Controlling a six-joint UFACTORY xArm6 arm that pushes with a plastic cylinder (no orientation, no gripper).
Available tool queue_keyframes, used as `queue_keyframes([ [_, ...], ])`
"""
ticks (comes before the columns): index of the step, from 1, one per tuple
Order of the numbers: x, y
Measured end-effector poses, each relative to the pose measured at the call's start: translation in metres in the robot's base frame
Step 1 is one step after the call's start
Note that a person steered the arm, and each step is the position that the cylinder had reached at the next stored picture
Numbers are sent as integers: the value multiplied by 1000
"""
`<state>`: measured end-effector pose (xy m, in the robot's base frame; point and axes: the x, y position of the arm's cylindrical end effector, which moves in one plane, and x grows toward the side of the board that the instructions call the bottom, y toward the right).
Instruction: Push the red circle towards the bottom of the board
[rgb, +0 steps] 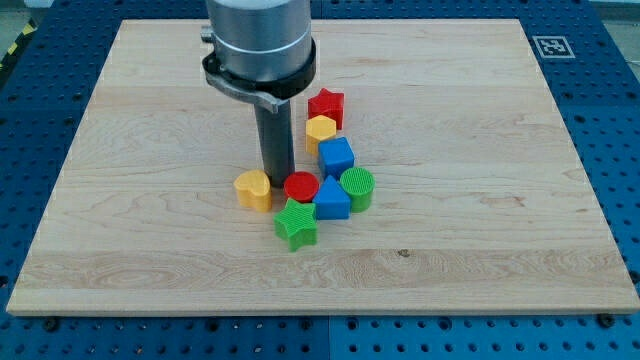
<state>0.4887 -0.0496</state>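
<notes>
The red circle (301, 187) lies near the middle of the wooden board (150, 150). My tip (278, 178) stands just to the circle's upper left, touching or almost touching it, between it and the yellow heart (254, 189). A green star (297, 224) sits right below the red circle. A blue triangle (332, 201) touches the circle's right side.
A green circle (357, 189) lies right of the blue triangle. Above them stand a blue cube (336, 156), a yellow pentagon-like block (320, 130) and a red star (326, 104). A marker tag (552, 46) sits at the board's top right corner.
</notes>
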Motion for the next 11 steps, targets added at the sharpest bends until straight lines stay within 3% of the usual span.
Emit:
queue_keyframes([
  [3,20,-1],
  [11,60,76],
])
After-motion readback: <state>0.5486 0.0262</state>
